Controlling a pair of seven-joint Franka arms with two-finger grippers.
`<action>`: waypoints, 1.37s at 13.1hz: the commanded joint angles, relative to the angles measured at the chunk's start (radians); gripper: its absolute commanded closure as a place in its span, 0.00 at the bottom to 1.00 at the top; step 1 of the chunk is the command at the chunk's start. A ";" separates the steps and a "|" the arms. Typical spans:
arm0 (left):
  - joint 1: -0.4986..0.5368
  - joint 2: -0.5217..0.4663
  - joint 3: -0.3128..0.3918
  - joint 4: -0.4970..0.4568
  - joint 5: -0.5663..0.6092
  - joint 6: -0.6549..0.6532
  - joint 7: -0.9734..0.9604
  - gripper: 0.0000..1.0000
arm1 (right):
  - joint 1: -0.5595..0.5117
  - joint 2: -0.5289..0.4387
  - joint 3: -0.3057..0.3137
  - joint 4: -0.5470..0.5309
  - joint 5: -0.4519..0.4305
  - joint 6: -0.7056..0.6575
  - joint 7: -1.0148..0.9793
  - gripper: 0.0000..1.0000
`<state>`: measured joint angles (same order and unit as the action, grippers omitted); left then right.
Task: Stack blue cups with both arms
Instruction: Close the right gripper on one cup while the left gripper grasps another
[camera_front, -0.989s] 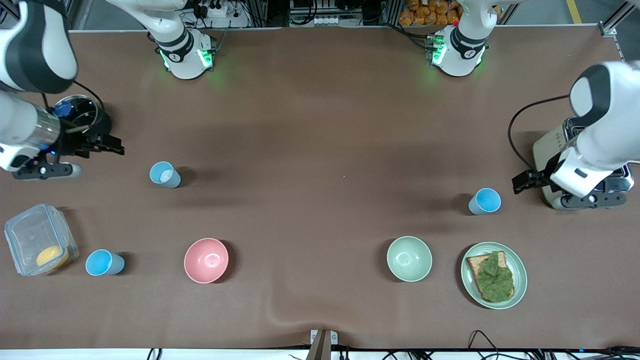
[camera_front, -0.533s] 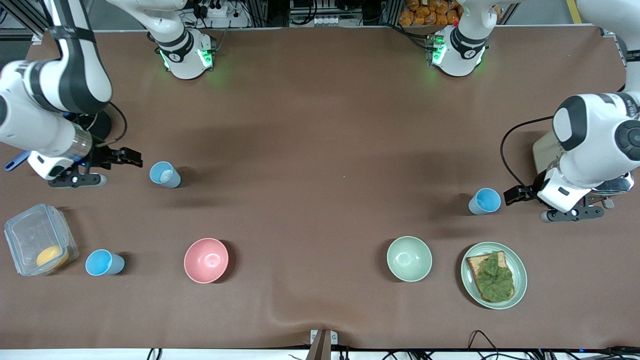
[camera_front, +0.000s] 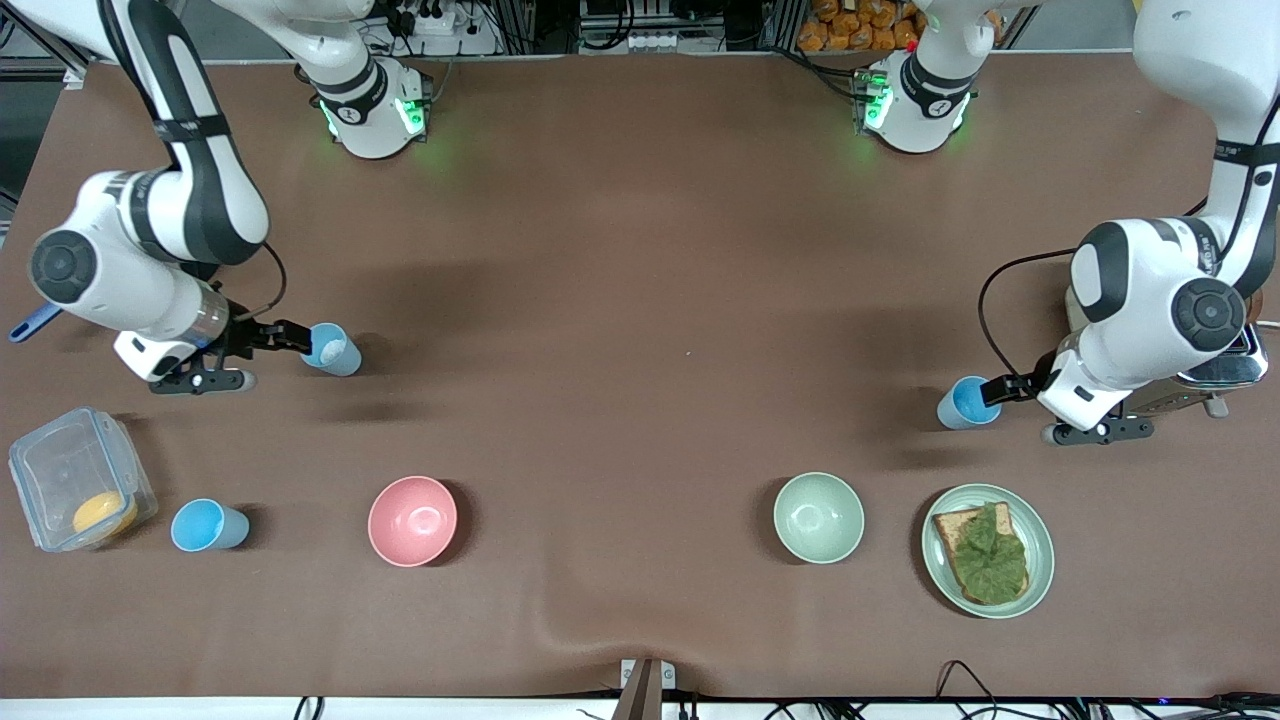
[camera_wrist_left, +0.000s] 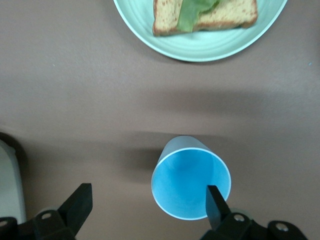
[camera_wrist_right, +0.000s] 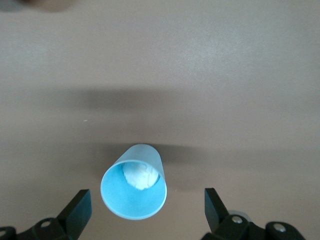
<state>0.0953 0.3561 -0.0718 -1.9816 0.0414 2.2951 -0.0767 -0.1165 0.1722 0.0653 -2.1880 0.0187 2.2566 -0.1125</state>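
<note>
Blue cups (camera_front: 968, 403) (camera_front: 331, 349) upright | left claw (camera_wrist_left: 145, 202) wide, fingertip overlapping rim | right claw (camera_wrist_right: 147, 207) wide

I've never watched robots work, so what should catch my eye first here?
Two white arms each reach for a blue cup with open fingers: the right gripper at the paler cup, the left gripper at a brighter cup. Nearer the camera stand a pink bowl and a green bowl.

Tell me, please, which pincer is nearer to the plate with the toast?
The left. The left pincer is open at a blue cup right beside the plate. The right pincer is open at another blue cup toward the right arm's end of the table.
</note>
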 joint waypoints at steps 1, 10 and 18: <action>0.011 0.029 -0.006 -0.006 0.017 0.015 0.018 0.00 | -0.028 0.024 0.010 -0.018 -0.013 0.052 -0.039 0.00; -0.005 0.093 -0.006 0.007 0.017 0.067 0.002 1.00 | -0.081 0.070 0.011 -0.051 -0.011 0.109 -0.113 0.00; 0.011 0.023 -0.009 0.033 0.008 0.012 0.017 1.00 | -0.078 0.073 0.013 -0.099 -0.003 0.149 -0.111 0.00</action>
<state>0.0986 0.4168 -0.0757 -1.9535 0.0414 2.3491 -0.0750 -0.1748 0.2506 0.0622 -2.2693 0.0181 2.3877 -0.2147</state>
